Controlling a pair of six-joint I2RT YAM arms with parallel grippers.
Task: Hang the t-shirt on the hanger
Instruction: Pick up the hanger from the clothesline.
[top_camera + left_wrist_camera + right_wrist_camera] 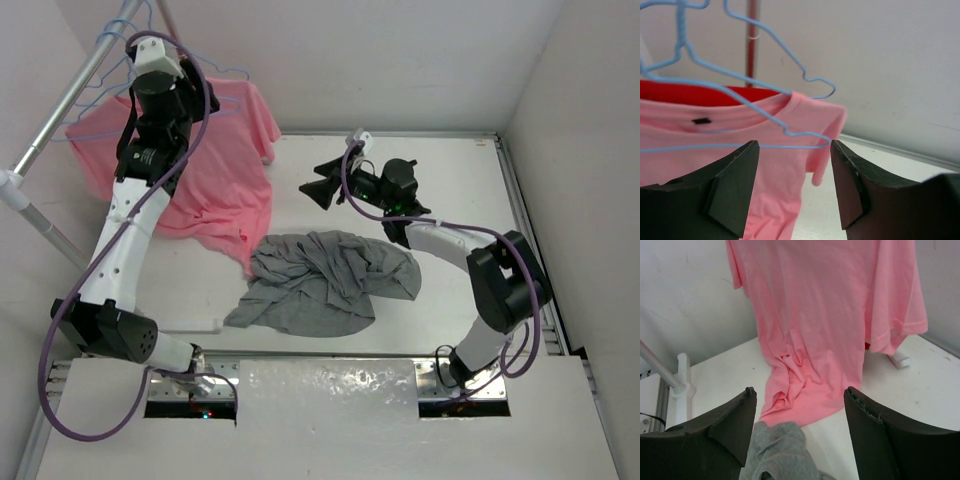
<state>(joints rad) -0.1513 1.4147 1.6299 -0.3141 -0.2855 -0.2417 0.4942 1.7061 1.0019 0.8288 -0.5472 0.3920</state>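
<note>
1. While the grey t-shirt (325, 280) lies crumpled in a heap in the middle of the table (450, 180), the hanger (790, 147) is up at the far left corner, so the two are well apart.
2. We see several pale-blue wire hangers of the same kind on the rail (70, 100). One of them carries the pink t-shirt (215, 170), which drapes down onto the table.
3. Our left hand (794, 145) is raised at this rail with its fingers wide apart and nothing held between them. In the left wrist view the lower bar of the hanger runs across the gap from side to side, at the height of the fingertips. We cannot tell if the wire is already inside the gap or a little beyond it.
4. We judge that the coming move depends on this relation. The bar lies along the closing direction, and the left arm is clearly the nearer one, so it should close on the wire and lift the hook off the rail.
5. Our right hand (800, 392) hovers above the table, also wide and empty, and it points toward the pink t-shirt. The grey t-shirt is just below it, on the side nearer to the bases, so this arm is the nearer one to the cloth.
6. One risk, in our opinion, is to catch a neighbouring hanger, because the wires overlap closely.
</note>
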